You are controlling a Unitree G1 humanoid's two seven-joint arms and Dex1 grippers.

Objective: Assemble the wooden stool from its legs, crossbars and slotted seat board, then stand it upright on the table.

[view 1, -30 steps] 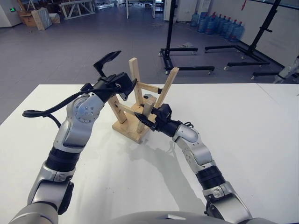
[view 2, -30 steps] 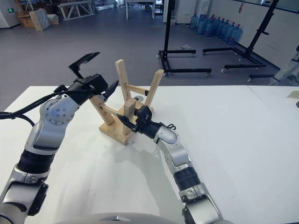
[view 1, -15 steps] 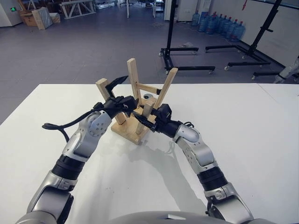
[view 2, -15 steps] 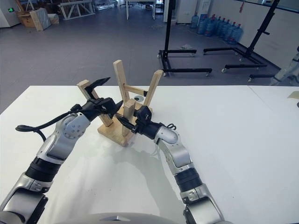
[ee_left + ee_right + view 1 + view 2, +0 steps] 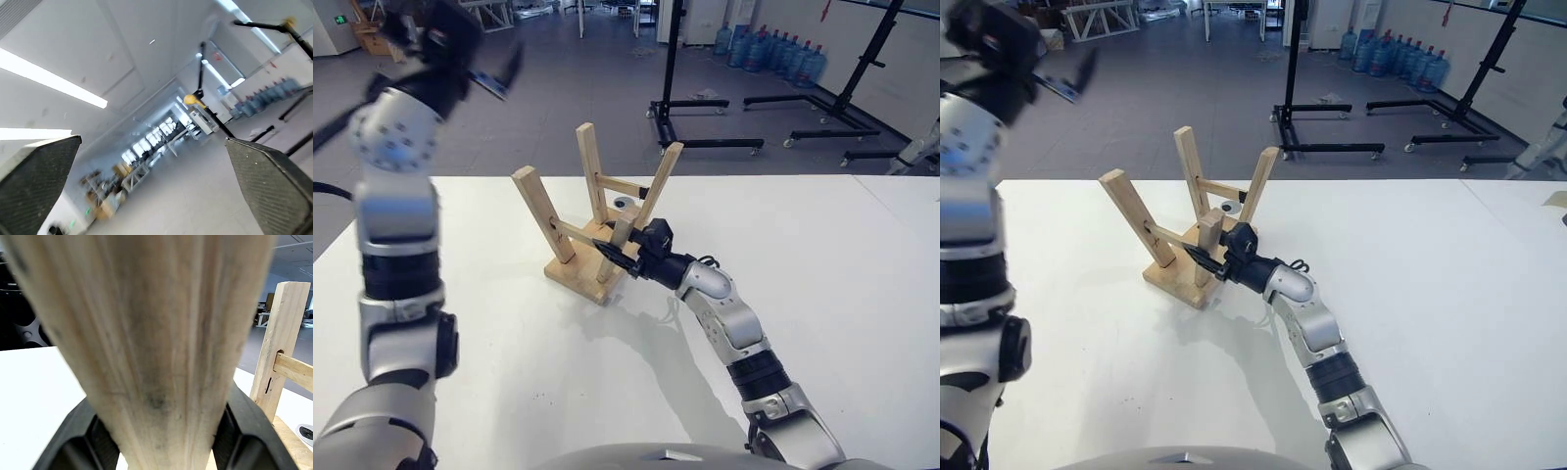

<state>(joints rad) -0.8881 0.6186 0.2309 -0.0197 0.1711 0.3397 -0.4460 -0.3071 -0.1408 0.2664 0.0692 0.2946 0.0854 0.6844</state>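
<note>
The wooden stool lies upside down on the white table, its seat board flat and its legs pointing up. Crossbars link the left leg, the two back ones and the short front leg. My right gripper is shut on that short front leg, with black fingers on both sides of it. My left gripper is raised high above the table's left side, far from the stool. Its fingertips stand wide apart and open, with nothing between them.
A small round white part lies on the table just behind the stool. Beyond the far edge stand black metal frames and several water bottles on the floor. The table has free room to the right and in front.
My left arm has left the stool and swung up and to the left, high over the table. The right gripper has stayed on the short leg; the stool has barely shifted.
</note>
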